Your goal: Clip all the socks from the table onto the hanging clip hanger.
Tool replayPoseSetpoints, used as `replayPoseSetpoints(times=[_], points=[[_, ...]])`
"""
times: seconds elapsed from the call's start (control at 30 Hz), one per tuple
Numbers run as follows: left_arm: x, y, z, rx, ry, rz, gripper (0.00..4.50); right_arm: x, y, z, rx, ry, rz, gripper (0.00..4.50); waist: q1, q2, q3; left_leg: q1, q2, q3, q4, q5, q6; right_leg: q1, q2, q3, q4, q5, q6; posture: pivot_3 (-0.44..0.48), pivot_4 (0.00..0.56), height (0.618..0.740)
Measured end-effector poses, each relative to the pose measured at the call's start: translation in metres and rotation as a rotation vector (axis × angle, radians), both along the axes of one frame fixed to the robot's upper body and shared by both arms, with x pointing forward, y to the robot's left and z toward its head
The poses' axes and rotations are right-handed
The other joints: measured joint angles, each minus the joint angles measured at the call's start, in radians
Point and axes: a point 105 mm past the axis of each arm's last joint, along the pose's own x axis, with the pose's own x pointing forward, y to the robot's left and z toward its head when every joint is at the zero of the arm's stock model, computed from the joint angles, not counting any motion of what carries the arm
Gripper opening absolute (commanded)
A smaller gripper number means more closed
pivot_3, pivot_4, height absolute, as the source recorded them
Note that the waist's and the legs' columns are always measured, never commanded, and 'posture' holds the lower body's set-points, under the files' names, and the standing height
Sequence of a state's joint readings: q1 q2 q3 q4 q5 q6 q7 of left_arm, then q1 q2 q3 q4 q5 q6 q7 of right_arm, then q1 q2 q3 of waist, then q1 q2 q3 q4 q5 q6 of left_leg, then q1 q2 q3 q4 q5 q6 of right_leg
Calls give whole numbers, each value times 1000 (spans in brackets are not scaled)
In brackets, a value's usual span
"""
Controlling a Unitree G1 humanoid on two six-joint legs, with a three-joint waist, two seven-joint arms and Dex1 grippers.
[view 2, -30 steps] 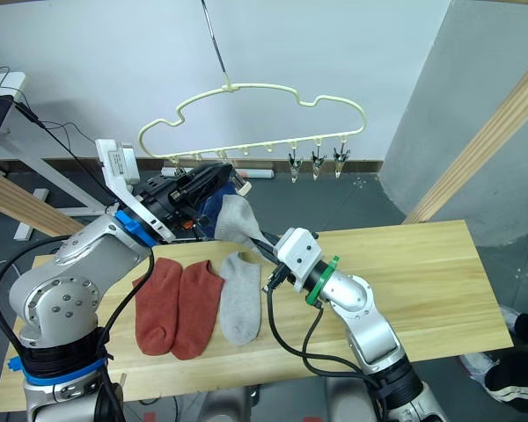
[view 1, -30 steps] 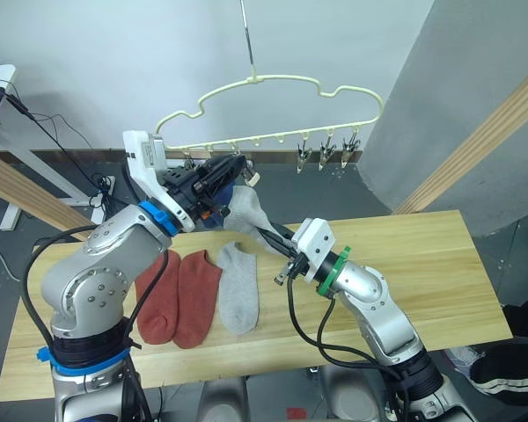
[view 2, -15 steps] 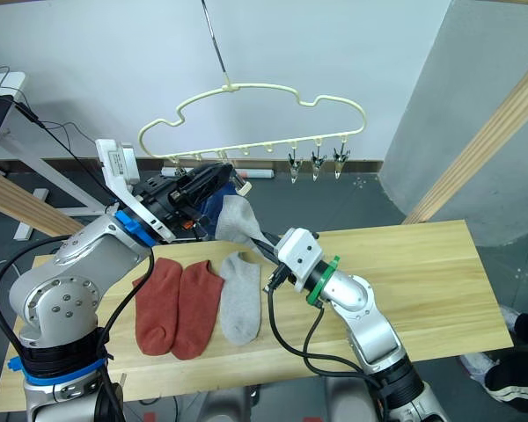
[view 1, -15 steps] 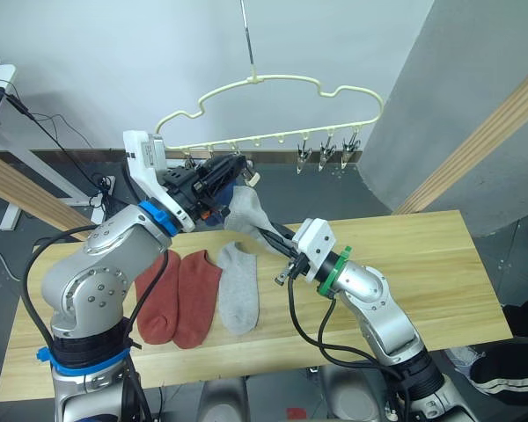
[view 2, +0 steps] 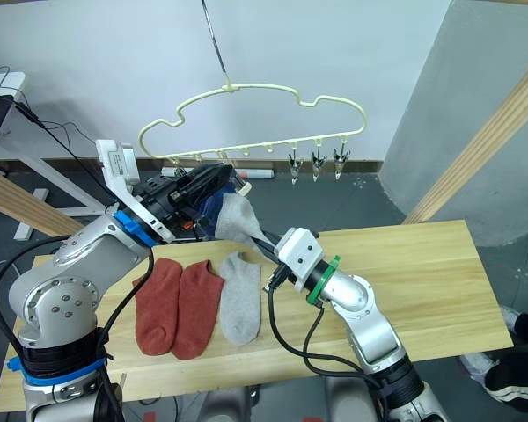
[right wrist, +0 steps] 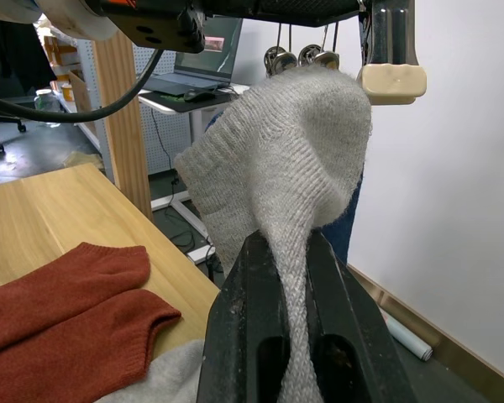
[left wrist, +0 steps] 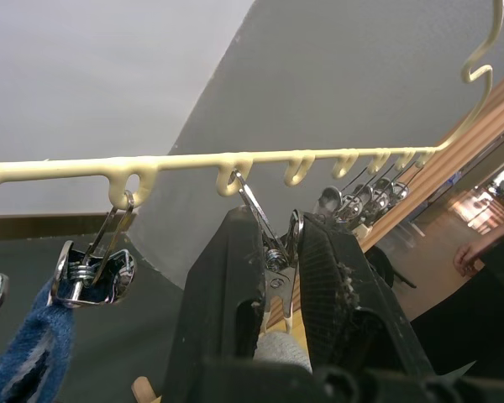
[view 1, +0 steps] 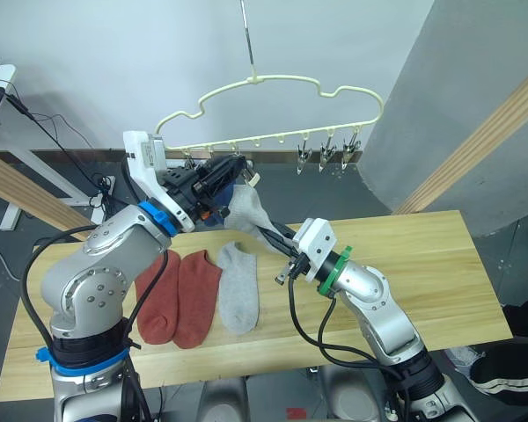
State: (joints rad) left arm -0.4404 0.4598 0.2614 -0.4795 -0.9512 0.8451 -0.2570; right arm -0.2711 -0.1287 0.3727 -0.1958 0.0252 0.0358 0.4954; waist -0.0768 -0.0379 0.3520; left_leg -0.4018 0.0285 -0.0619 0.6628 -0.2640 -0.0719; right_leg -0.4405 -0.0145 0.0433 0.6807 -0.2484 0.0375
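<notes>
Grey sock (right wrist: 277, 159) pinched in right gripper (right wrist: 290, 277), raised under hanger (view 1: 273, 97) off the table (view 1: 422, 264); left gripper (left wrist: 277, 252) squeezing third clip (left wrist: 273, 248) — likely miss or slip if clip released before cuff seated.

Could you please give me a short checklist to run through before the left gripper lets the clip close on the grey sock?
1. Right gripper shut on the grey sock: ok, the fabric runs up from between its fingers.
2. Left gripper pressing the clip on the clip hanger: ok, its fingers squeeze the clip.
3. Sock edge between the clip's jaws: cannot tell, the tips are hidden behind the fingers.
4. Neighbouring clip already holding a blue sock: ok.
5. Spare clips free at the hanger's far end: ok, three hang empty.
6. Socks left on the table: not ok, two rust-red socks and one grey one wait.
</notes>
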Motion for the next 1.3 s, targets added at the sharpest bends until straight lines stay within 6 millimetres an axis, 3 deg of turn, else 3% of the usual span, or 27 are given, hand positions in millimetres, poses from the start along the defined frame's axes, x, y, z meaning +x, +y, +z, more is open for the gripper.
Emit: replayPoseSetpoints(times=[0.67, 0.97, 1.2, 1.3], points=[[-2, 1, -1, -3, 9, -11, 511, 6, 0, 3, 9, -7, -18, 0, 1, 0, 0, 0, 0, 0, 0, 0, 0, 0, 0, 0, 0, 0, 0, -69, 310, 740], [-5, 0, 1, -9, 4, -24, 3232, 9, 1, 2, 4, -7, -17, 0, 3, 0, -1, 0, 0, 0, 0, 0, 0, 0, 0, 0, 1, 1, -1, -56, 303, 740], [-10, 6, -5, 37, 18, -12, 3232, 15, 5, 2, -9, -8, -17, 0, 6, -1, -1, 0, 0, 0, 1, 0, 0, 0, 0, 0, 1, 1, -1, -36, 300, 740], [-13, 7, -8, 56, 22, -7, 3257, 17, 5, -3, -24, 7, -15, 695, 14, -1, -1, 0, 0, 0, 1, 0, 0, 0, 0, -1, 1, 1, -1, -32, 298, 740]])
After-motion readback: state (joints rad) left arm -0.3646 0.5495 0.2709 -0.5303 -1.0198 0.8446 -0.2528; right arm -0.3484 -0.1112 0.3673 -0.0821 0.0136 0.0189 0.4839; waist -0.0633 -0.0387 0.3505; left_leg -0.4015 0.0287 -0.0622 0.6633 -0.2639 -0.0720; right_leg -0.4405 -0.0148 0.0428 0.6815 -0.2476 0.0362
